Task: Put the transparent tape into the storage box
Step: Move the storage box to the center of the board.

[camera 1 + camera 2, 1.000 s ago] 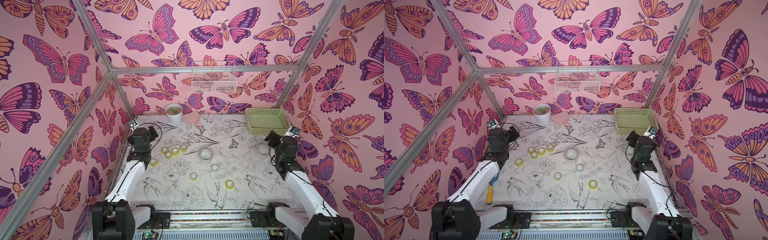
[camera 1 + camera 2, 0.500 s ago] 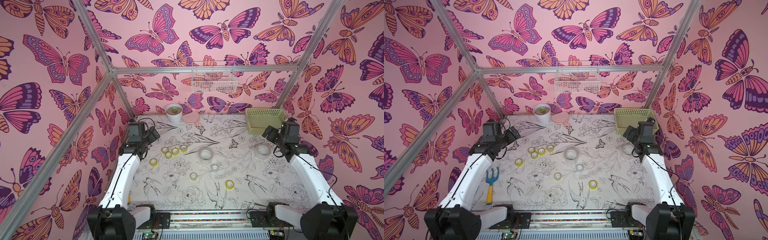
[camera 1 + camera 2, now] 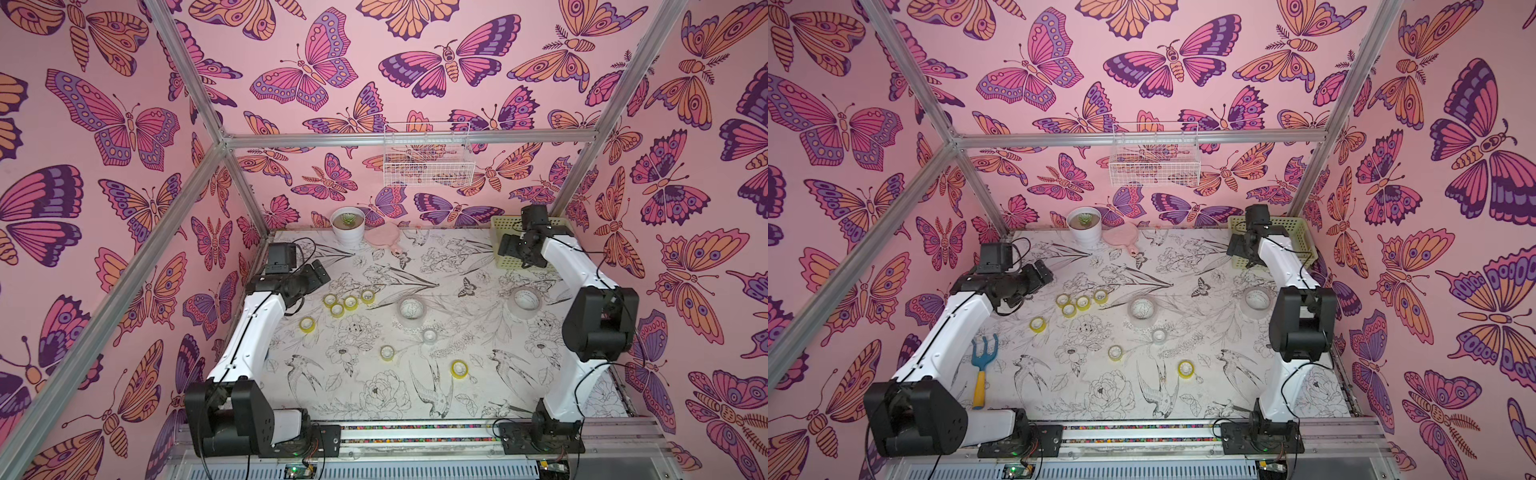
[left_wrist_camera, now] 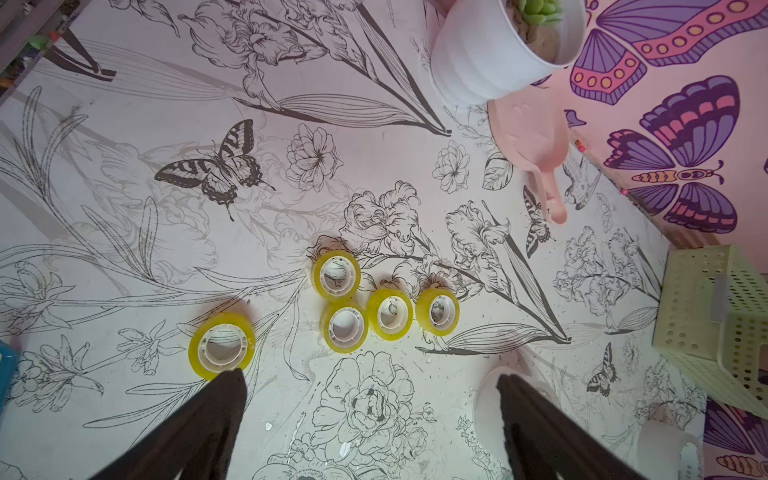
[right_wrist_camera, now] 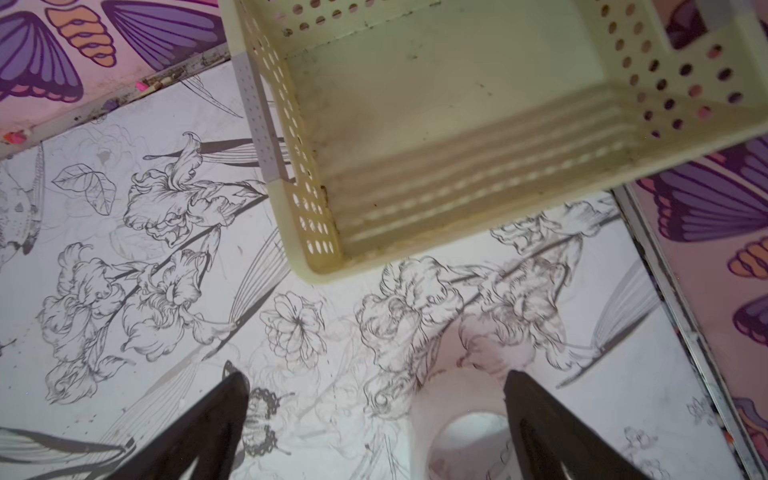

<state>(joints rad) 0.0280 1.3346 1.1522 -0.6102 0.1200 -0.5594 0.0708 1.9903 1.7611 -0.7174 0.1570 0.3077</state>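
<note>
- Both grippers are released and carry nothing: the left gripper (image 4: 370, 382) and the right gripper (image 5: 376, 382) each have their jaws spread wide over the table.
- No tape is in the box (image 5: 299, 232) yet. What we see of its floor is bare, and every roll we can see lies flat on the table.
- The right gripper hovers just beside the box. The wide roll (image 3: 525, 300) nearest the box shows at one of its fingers in the wrist view.
- A second wide roll (image 3: 411, 309) lies farther from the box. The yellow cluster (image 3: 349, 302) is well apart from it, near the left gripper.
- We judge the wide rolls risky. An outside grip may barely span one, and a finger landing on the rim would shove the roll across the table.
- The four yellow rolls sit packed together, some touching. Closing on one could pinch two or scatter its neighbours.
- A lone yellow roll (image 4: 222, 345) lies right at a left finger, so a careless descent could clip it.
- The small clear roll (image 3: 429, 335) blends into the printed table and could be missed.
- The box looks light. A low sweep of the right arm could knock its wall and shift it.
- Its walls are low, so a roll let go at the rim might bounce out.
</note>
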